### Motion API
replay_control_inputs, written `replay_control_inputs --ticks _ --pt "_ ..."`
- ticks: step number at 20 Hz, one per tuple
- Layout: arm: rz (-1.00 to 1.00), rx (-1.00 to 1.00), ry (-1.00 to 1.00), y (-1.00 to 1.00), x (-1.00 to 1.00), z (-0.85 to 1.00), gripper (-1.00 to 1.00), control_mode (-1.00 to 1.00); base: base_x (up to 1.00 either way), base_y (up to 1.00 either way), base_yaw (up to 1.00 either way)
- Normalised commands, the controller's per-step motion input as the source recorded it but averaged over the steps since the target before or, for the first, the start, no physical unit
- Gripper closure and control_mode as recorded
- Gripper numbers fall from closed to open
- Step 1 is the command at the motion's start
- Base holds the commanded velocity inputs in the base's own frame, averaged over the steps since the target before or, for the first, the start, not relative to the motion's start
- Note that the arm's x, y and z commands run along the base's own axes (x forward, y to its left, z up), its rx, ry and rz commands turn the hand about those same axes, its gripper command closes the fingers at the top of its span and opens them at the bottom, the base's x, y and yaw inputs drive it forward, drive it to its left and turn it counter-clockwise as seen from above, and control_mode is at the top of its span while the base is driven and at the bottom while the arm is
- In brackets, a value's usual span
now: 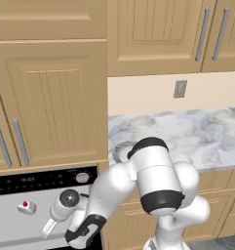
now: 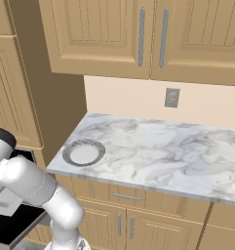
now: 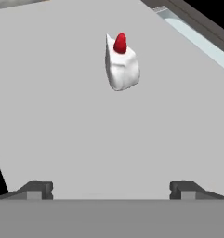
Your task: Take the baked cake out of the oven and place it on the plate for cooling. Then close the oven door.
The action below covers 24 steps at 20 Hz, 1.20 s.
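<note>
Gripper (image 3: 111, 190) fingers spread wide, nothing held; aimed so the baked cake (image 3: 121, 62), at 12 o'clock, lies between them; plate (image 2: 83, 152) waits on counter.

A tiny cake (image 3: 121, 67) — pale white with a bright red topping — sits on a plain light grey surface (image 3: 76, 125). The oven (image 1: 41, 180) has a black control panel with a silver knob (image 1: 82, 177). To its right, the counter (image 2: 158, 151) is white marble veined with grey. The plate (image 2: 83, 152) on it has a speckled grey metallic rim and a white centre. The cabinets (image 1: 50, 97) are warm tan wood with silver-grey bar handles. The wall (image 2: 133, 102) is cream — its outlet plate (image 2: 172, 97) grey.
</note>
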Motion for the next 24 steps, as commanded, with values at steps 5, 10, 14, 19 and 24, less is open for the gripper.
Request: replay_control_inputs --ticks 5,10,14,19,24 --pt "0.00 0.00 0.00 0.00 0.00 -0.02 -1.00 -1.00 0.00 0.00 0.00" --pt "0.00 0.00 0.00 0.00 0.00 0.00 -1.00 -1.00 0.00 0.00 0.00" --pt "0.00 0.00 0.00 0.01 0.00 -0.04 -1.00 -1.00 0.00 0.00 0.00" --pt "0.00 0.00 0.00 0.16 0.00 -0.10 -1.00 -1.00 0.00 0.00 0.00" --pt "0.00 0.00 0.00 0.34 0.00 -0.05 -1.00 -1.00 0.00 0.00 0.00"
